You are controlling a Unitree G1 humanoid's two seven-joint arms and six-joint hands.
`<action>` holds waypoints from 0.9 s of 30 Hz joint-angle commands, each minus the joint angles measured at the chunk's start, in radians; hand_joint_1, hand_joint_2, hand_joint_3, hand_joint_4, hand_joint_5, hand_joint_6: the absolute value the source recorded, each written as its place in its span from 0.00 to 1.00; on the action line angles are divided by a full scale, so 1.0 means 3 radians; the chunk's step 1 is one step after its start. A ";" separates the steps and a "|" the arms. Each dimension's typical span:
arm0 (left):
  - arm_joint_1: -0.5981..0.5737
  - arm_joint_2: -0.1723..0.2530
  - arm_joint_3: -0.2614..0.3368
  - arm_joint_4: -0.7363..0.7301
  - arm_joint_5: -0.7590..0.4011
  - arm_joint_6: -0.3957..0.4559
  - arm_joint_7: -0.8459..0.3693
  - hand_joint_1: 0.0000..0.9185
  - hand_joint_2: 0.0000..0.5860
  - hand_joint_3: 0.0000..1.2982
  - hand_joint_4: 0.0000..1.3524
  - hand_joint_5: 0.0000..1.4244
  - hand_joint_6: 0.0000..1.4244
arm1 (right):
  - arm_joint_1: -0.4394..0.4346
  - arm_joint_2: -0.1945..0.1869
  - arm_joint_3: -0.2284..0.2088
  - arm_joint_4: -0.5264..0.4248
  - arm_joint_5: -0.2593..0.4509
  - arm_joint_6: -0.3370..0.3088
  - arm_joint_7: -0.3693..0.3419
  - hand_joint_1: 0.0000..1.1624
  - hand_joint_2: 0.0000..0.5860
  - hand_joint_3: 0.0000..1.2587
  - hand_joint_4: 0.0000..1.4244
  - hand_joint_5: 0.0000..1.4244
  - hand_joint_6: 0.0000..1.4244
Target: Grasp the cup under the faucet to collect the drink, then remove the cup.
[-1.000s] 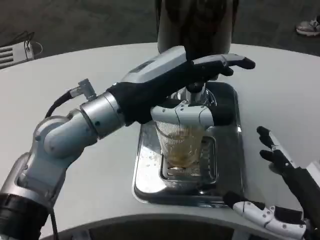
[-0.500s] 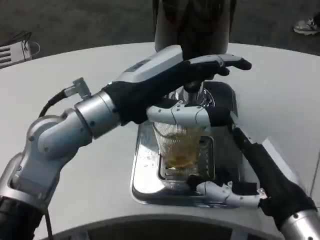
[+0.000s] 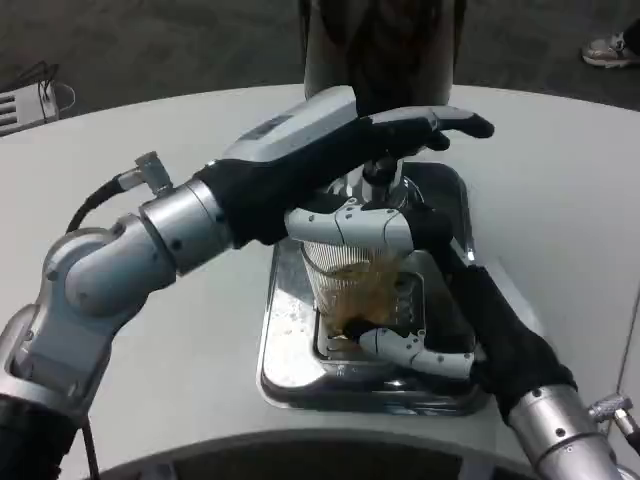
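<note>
In the head view, the right hand (image 3: 440, 335) has swung in from the table's near edge over the past second and now reaches the clear ribbed cup (image 3: 352, 290), its fingers open at the base, so a grasp looks close. The left hand (image 3: 345, 165) is still at the faucet, above the cup. The cup stands upright on the steel drip tray (image 3: 285, 355), long axis vertical, mouth up beneath the faucet (image 3: 380, 175), holding some amber drink.
</note>
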 commanded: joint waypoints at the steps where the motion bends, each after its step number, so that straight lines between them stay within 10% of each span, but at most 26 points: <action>1: 0.0067 0.0059 -0.0015 0.0015 0.0007 0.0018 -0.0093 0.00 0.10 0.17 0.09 0.14 0.16 | -0.0185 0.0058 0.0031 0.0228 0.0053 0.0019 -0.0120 0.72 0.33 0.00 0.00 0.00 0.00; 9: 0.0094 0.0054 0.0071 0.0041 -0.0018 -0.0022 -0.0013 0.00 0.11 0.17 0.09 0.14 0.17 | -0.0360 0.0068 0.0062 0.0463 0.0130 0.0002 -0.0190 0.72 0.33 0.00 0.00 0.00 0.00; 27: 0.0473 -0.0466 0.0679 -0.0379 -0.0288 -0.0380 0.1000 0.00 0.15 0.20 0.15 0.23 0.27 | -0.0421 -0.0051 0.0098 0.0549 0.0267 -0.0044 -0.0135 0.72 0.33 0.00 0.00 0.00 0.00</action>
